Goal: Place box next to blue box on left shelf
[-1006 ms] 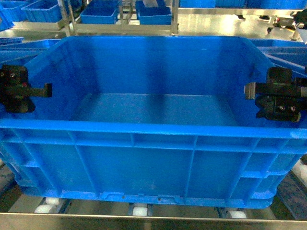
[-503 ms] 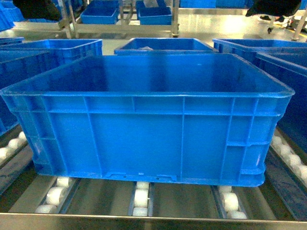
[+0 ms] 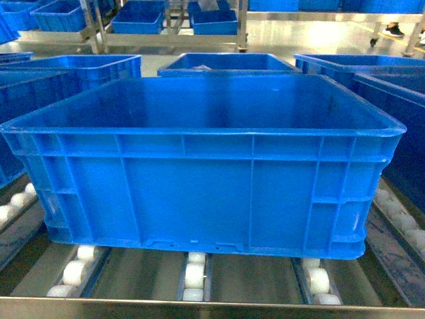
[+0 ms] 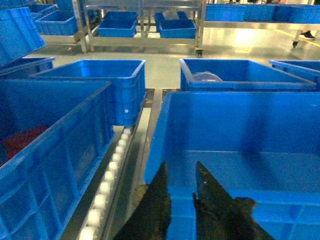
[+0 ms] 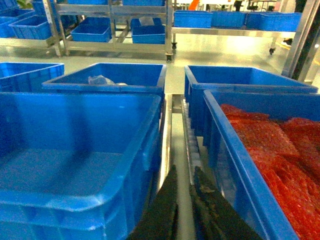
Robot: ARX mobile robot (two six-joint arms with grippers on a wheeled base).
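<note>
The large bright-blue open-topped plastic crate [image 3: 199, 159] is sitting on the white-roller flow rack [image 3: 194, 272], long axis crosswise, between both nearly closed, empty grippers: left gripper [image 4: 181, 200], right gripper [image 5: 184, 200].

The box [image 3: 199, 179] sits on the roller lanes of the left shelf [image 3: 194, 274], at the centre of the head view. Another crate [image 3: 33, 100] stands beside it at nine o'clock, one more [image 3: 398, 126] at three (holding loose material, per the right wrist view), and a third [image 3: 226, 63] behind at twelve.
</note>
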